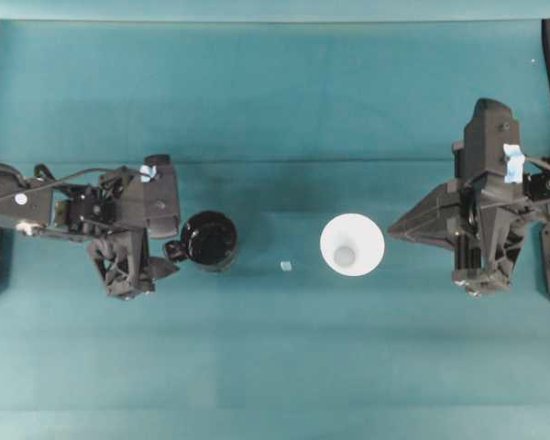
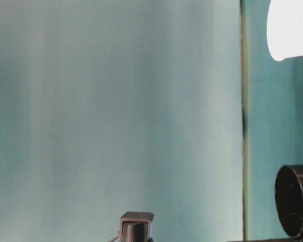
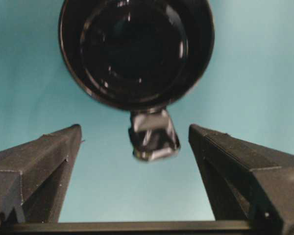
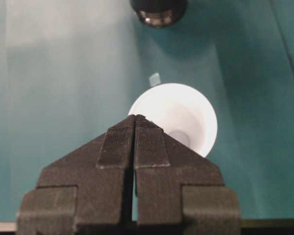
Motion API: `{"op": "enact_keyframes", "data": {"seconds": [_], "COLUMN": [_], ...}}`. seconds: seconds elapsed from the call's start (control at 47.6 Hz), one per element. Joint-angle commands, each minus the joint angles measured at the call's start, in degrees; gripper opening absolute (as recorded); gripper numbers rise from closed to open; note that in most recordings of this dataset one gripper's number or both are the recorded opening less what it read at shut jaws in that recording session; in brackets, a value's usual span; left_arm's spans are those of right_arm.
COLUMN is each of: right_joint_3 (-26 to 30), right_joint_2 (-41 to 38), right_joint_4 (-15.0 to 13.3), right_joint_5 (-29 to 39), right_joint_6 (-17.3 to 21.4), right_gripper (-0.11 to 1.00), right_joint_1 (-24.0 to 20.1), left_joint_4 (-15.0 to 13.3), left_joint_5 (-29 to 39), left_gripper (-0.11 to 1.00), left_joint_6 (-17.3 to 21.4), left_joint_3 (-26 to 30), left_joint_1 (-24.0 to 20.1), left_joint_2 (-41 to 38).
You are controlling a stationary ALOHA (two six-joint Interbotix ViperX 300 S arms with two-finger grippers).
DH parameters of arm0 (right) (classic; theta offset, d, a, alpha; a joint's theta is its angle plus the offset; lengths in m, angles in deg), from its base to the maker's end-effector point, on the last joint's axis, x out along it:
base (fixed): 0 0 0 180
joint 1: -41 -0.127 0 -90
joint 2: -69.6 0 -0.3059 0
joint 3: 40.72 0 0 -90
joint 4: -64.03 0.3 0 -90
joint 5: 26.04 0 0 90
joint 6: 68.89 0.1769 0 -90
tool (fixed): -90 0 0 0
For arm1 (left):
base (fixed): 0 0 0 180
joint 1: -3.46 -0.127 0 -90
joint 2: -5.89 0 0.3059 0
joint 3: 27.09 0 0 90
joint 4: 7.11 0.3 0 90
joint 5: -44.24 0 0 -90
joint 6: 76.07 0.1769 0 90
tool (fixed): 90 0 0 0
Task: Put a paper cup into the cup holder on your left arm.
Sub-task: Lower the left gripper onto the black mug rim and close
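Standing upright, the cup (image 1: pixel 352 245) sits well right of the holder (image 1: pixel 209 240). Left gripper (image 3: pixel 135 147), fingers wide, flanks the holder's lug (image 3: pixel 154 134), probably to grab it. Right gripper (image 4: pixel 135 119), fingers pressed together, waits beside the cup.

Table is showing one white paper cup (image 1: pixel 352 245), one glossy black cup holder (image 1: pixel 209 240), one tiny pale tape scrap (image 1: pixel 286 266), all sitting on one teal tabletop (image 1: pixel 275 367). Two robot grippers are showing: left gripper (image 1: pixel 162 236), right gripper (image 1: pixel 396 227).
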State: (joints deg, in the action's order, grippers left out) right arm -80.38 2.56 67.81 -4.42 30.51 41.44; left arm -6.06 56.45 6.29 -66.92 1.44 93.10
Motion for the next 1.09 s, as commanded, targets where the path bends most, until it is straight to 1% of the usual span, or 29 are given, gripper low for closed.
{"op": "enact_keyframes", "data": {"seconds": [0.0,0.315,0.42,0.462,0.504,0.651,0.672,0.693,0.924,1.071], "right_joint_3": [0.97,0.79,0.62,0.53,0.44,0.26,0.18,0.18,-0.09,-0.35], "right_joint_2": [0.18,0.18,0.18,0.18,0.18,0.35,0.44,0.44,0.53,0.79], "right_joint_4": [-0.09,-0.09,-0.09,-0.09,-0.09,-0.53,-0.7,-0.79,-0.97,-0.97], "right_joint_5": [-0.18,0.97,0.97,0.97,0.97,0.97,0.97,0.97,0.97,0.97], "right_joint_6": [0.53,0.44,0.44,0.44,0.44,0.44,0.44,0.44,0.44,0.44], "right_gripper": [-0.02,-0.02,-0.02,-0.02,-0.02,-0.02,-0.02,-0.02,-0.02,-0.02], "right_joint_1": [0.09,0.18,0.18,0.18,0.18,0.18,0.18,0.09,0.53,0.79], "left_joint_4": [0.09,0.18,0.09,0.09,0.09,0.18,0.09,0.09,0.09,0.09], "left_joint_5": [-0.62,-2.72,-3.08,-3.08,-3.08,-3.08,-2.99,-3.08,-3.16,-4.57], "left_gripper": [0.94,0.91,0.86,0.81,0.73,0.36,0.31,0.29,0.29,0.29], "left_joint_6": [-0.09,-0.35,-0.35,-0.35,-0.26,0.35,0.35,0.35,0.62,2.99], "left_joint_3": [0.88,0.53,0.53,0.44,0.44,0.44,0.44,0.53,0.88,2.99], "left_joint_1": [-0.09,-0.09,-0.09,-0.09,-0.09,-0.09,-0.09,-0.09,0.0,0.35], "left_joint_2": [-0.35,-1.41,-1.41,-1.41,-1.41,-1.32,-1.41,-1.41,-1.32,-1.14]}}
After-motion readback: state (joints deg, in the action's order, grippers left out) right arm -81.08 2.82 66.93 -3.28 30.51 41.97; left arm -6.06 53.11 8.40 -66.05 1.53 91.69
